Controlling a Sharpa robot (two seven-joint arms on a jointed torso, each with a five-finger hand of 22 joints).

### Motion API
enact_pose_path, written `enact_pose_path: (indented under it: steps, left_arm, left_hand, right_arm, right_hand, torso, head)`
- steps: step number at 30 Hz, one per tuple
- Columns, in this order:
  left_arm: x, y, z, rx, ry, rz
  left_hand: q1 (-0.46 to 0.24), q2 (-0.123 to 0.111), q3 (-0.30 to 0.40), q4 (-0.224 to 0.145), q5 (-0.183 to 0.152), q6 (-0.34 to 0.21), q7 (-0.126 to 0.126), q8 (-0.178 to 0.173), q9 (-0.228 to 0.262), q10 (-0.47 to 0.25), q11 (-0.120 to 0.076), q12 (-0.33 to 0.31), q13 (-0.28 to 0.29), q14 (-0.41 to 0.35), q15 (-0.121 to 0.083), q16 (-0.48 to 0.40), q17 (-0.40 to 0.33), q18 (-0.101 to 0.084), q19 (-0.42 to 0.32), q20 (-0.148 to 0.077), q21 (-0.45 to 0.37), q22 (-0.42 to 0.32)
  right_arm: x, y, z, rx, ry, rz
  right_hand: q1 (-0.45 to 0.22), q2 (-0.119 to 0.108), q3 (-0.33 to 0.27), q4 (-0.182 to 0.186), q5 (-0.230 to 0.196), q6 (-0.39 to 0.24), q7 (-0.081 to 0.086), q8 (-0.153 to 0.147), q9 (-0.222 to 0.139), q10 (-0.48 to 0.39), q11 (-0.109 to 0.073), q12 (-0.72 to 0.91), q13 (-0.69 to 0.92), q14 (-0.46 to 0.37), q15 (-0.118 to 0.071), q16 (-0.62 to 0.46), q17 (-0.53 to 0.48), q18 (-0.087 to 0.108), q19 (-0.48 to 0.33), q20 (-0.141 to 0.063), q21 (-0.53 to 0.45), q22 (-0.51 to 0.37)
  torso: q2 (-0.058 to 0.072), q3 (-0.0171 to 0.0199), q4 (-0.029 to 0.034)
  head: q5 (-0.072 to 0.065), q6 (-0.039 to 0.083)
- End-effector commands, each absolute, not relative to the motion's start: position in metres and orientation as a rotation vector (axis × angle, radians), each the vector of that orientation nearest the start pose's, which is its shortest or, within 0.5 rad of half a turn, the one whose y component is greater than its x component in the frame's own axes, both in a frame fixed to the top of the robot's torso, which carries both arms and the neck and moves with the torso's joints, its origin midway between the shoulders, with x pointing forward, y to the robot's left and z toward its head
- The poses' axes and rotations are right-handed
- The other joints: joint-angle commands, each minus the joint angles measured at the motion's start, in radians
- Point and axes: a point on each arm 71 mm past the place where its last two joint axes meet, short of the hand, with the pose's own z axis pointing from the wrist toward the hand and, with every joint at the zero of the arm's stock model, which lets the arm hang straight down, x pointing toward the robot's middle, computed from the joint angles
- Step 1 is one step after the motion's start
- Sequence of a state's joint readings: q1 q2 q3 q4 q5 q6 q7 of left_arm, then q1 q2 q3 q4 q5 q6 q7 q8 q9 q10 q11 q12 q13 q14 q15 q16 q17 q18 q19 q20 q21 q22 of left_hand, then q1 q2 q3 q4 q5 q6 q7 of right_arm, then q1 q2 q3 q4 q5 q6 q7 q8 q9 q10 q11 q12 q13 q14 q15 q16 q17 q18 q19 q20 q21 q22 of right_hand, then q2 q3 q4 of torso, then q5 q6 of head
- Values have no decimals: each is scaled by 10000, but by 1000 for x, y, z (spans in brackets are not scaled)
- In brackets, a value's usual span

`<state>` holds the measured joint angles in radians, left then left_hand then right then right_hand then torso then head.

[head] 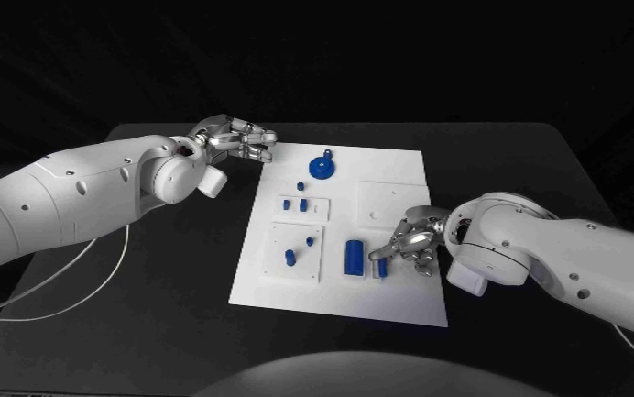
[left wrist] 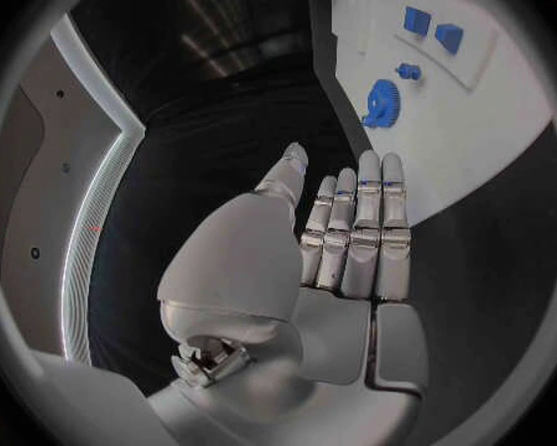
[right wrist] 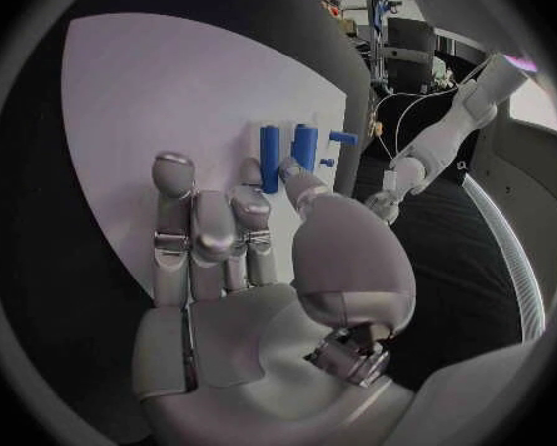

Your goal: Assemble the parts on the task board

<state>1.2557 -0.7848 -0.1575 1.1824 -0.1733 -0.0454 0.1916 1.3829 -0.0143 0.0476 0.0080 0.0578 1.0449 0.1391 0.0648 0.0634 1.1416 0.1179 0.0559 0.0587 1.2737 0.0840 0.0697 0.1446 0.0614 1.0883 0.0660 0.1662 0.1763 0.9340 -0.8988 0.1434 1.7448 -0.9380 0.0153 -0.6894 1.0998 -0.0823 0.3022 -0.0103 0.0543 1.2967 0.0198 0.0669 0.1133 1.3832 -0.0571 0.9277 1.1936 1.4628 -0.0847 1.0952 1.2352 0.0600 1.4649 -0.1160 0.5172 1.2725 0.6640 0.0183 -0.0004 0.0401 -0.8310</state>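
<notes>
The white task board (head: 397, 301) lies mid-table. A blue gear (head: 322, 170) sits near its far edge, also the gear (left wrist: 382, 102) in the left wrist view. Small blue pieces (head: 284, 203) stand mid-left. A thick blue cylinder (head: 355, 258) and a slim blue cylinder (head: 382, 268) lie side by side near the front. My right hand (head: 412, 241) hovers over the slim cylinder (right wrist: 269, 159), thumb and a fingertip flanking its near end, fingers curled. My left hand (head: 238, 140) is off the board's far left corner, fingers (left wrist: 353, 228) straight, holding nothing.
A raised white square (head: 391, 200) sits on the board's right side and another (head: 278, 269) on its front left, carrying two small blue pieces. A white cable (head: 106, 269) loops on the table at the left. Black table surrounds the board.
</notes>
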Motion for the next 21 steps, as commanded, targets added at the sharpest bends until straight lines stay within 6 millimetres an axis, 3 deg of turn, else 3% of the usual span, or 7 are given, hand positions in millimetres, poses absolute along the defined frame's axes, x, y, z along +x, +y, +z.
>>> enact_pose_path:
  steps: [1, 5, 11, 21]
  left_arm:
    - [533, 272, -220, -10009, 17608, -12875]
    - [533, 273, -220, -10003, 17616, -12866]
    - [533, 272, -220, -9996, 17629, -12867]
    - [533, 273, -221, -9993, 17642, -12857]
  left_hand:
    - [15, 61, -53, 34, -20, -75, -3, -17, -1, -39, 10, 46, 16, -50, -13, -51, 12, -45, 65, 5, 34, -10]
    - [15, 61, -53, 34, -20, -75, -3, -17, -1, -39, 10, 46, 16, -50, -13, -51, 12, -45, 65, 5, 34, -10]
    - [15, 61, -53, 34, -20, -75, -3, -17, -1, -39, 10, 46, 16, -50, -13, -51, 12, -45, 65, 5, 34, -10]
    - [15, 61, -53, 34, -20, -75, -3, -17, -1, -39, 10, 46, 16, -50, -13, -51, 12, -45, 65, 5, 34, -10]
  right_arm:
    - [396, -191, -270, 4671, 25217, 4477]
    - [396, -191, -270, 4625, 25249, 4471]
    - [395, -190, -270, 4509, 25332, 4490]
    - [393, -188, -270, 4325, 25462, 4529]
  right_hand:
    - [-71, -147, -43, 153, -59, -76, 30, -26, -63, 13, 55, 36, 13, 103, -56, 24, 20, -163, 468, 14, 30, -8]
    - [52, -300, -191, 579, -57, -52, 35, -18, -117, 27, 58, 6, 33, 108, -56, 22, 44, -187, 470, 3, 43, -9]
    - [99, -377, -483, 867, -54, -39, 47, -26, -129, 37, 66, -9, 56, 112, -51, 15, 61, -174, 465, 13, 40, -15]
    - [203, -448, -629, 1022, -51, -42, 55, -27, -127, 40, 72, -21, 72, 116, -44, 5, 69, -169, 463, 20, 36, -21]
  torso:
    - [0, -1, -1]
    - [2, 1, 1]
    - [4, 0, -3]
    - [0, 0, -3]
  head:
    - [3, -4]
    - [1, -6]
    - [2, -13]
    - [15, -24]
